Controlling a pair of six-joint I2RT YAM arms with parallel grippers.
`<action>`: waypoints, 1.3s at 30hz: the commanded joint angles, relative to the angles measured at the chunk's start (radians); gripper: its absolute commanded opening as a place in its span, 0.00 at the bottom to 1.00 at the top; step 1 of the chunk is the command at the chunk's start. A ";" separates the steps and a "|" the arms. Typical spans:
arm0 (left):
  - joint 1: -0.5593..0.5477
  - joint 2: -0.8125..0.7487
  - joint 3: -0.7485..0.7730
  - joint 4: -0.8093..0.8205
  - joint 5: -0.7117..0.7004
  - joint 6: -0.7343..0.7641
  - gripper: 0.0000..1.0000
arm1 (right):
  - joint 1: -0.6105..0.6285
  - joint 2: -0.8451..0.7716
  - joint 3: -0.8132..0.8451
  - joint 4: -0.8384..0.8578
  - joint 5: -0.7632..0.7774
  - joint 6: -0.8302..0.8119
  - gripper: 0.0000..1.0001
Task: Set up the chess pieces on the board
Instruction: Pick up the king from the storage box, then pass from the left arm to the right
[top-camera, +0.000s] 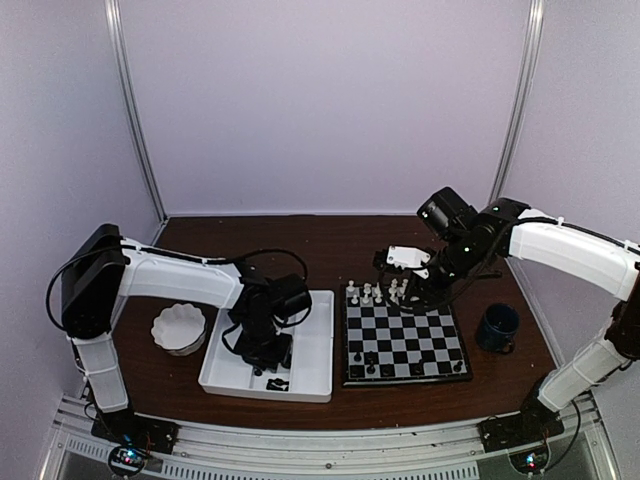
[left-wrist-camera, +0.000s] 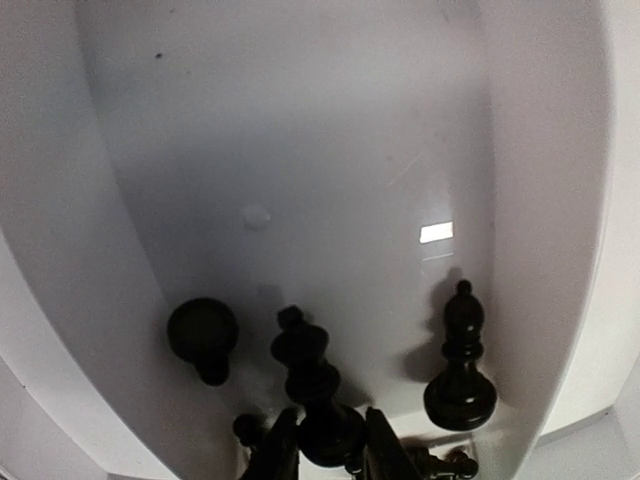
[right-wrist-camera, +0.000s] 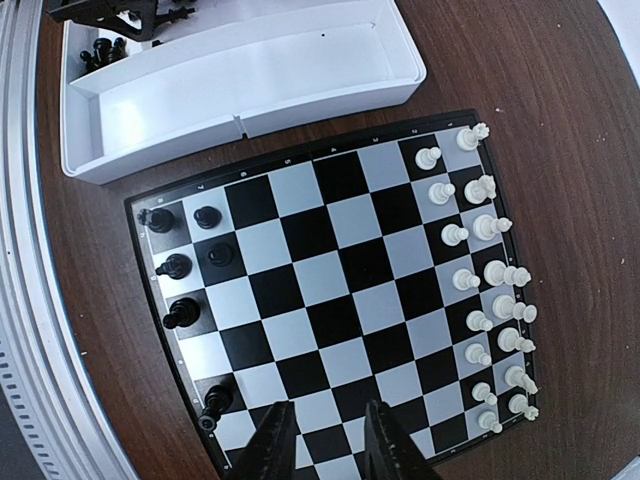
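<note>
While the checked board (top-camera: 405, 340) is lying beside the white tray (top-camera: 315, 350), white chessmen (right-wrist-camera: 490, 270) are filling its far rows and a few black chessmen (right-wrist-camera: 180, 268) are standing near its close edge. Only the left wrist view is showing the left gripper (left-wrist-camera: 330, 420) pinching a black piece (left-wrist-camera: 305, 360) in the tray; the right gripper (right-wrist-camera: 325, 415) is hanging slightly spread.

Pale lilac walls (top-camera: 330, 100), dark wooden table (top-camera: 330, 240)
</note>
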 joint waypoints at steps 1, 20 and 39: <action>-0.003 0.019 0.033 -0.003 -0.018 0.020 0.20 | -0.003 -0.003 0.003 0.002 -0.012 0.008 0.26; -0.005 -0.404 -0.036 0.238 -0.097 0.412 0.11 | -0.008 0.031 0.148 -0.062 -0.153 0.028 0.25; -0.006 -0.652 -0.232 0.528 0.100 0.537 0.12 | 0.110 0.500 0.689 -0.106 -0.711 0.376 0.41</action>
